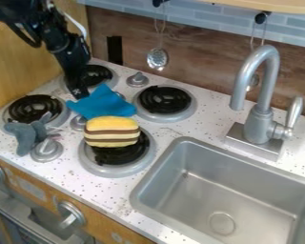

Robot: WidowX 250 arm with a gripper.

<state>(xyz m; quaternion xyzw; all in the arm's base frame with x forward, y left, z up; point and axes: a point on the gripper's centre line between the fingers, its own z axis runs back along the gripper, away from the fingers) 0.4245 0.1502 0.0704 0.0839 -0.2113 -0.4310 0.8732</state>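
Observation:
The black gripper hangs at the upper left over the stove, its tip at the left end of a blue cloth. Whether it grips the cloth I cannot tell. The cloth lies crumpled between the burners. Just below it, a yellow plush with brown and cream stripes rests on the front right burner. A grey-blue soft toy lies at the left, beside the front left burner and a knob.
Two more burners are at the back, one behind the gripper and one right of the cloth. A metal sink with a tall faucet takes up the right side. Utensils hang on the back wall.

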